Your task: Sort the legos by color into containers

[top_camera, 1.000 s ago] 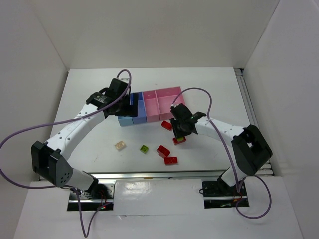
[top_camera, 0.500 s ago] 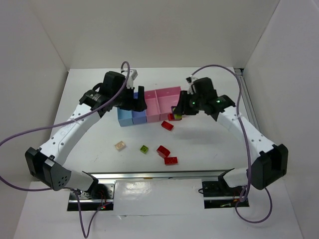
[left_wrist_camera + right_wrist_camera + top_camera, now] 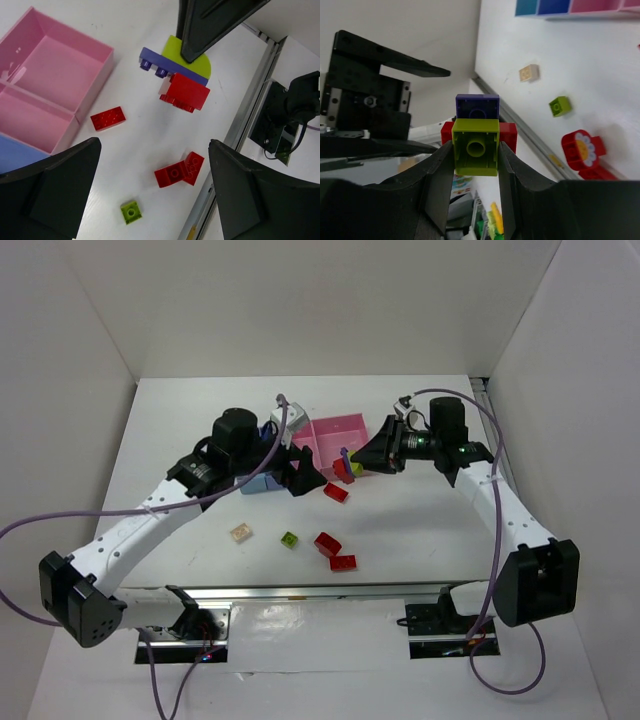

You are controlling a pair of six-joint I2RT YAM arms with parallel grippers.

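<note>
While the right hand is clenched on a joined stack of legos — lime green, purple, red — raised off the table, the left hand hangs spread wide, grasping nothing. Beneath the left hand: a single red brick, a red pair, a lime green brick. Just beside it — the pink containers.
</note>
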